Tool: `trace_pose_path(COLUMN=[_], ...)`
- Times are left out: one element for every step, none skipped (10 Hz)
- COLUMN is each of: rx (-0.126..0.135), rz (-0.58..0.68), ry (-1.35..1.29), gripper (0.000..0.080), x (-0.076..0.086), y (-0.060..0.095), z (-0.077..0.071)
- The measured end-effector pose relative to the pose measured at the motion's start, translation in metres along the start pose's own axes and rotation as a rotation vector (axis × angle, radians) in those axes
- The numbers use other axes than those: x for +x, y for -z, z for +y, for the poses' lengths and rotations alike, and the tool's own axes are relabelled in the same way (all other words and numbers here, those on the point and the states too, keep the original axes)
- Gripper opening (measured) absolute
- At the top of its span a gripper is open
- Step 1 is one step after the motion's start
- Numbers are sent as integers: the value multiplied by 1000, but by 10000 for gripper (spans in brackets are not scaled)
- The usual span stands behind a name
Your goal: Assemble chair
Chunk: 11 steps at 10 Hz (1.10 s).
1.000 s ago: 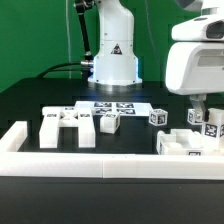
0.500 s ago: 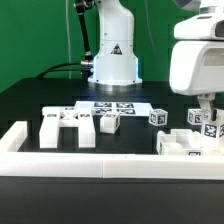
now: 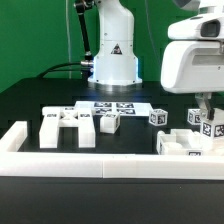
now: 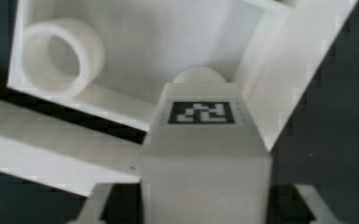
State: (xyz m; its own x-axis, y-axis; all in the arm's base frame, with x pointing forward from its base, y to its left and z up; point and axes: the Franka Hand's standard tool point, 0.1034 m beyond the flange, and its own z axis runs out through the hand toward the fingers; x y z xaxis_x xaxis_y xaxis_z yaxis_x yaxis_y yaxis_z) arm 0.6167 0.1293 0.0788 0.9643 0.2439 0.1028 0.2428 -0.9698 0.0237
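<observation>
A tagged white leg [image 4: 202, 150] is clamped between the jaws of the gripper [image 3: 203, 104], at the exterior view's right, over a frame slab [image 4: 60, 55] with a round hole. The fingertips are cut off in the wrist view. Other chair parts [image 3: 68, 127] are seen at the exterior view's left, beyond the near border rail [image 3: 110, 162].

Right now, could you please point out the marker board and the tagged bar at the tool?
marker board [image 3: 112, 107], exterior view, its tagged top.
tagged bar [image 4: 204, 150], wrist view, plain face by its tag.
</observation>
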Motion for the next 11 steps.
trace_pose_path(rx=[-2,-3,-3,-4,-6,-5,1,1,4,8,8], rz=[0,-1,-1,-2,-3,-3,-4,-5,-6,-8,-8], ry=[-144,-248,-318,-422,-526,-572,-695,-800,-884,-915,-887], gripper=[290,290,290,290,290,290,290,290,290,344,480], x=[0,0,0,-1,-1,-1,-1,-1,-1,-1,-1], y=[0,0,0,0,0,0,0,-1,-1,-1,-1], z=[1,2,2,3,3,4,4,4,5,4,3])
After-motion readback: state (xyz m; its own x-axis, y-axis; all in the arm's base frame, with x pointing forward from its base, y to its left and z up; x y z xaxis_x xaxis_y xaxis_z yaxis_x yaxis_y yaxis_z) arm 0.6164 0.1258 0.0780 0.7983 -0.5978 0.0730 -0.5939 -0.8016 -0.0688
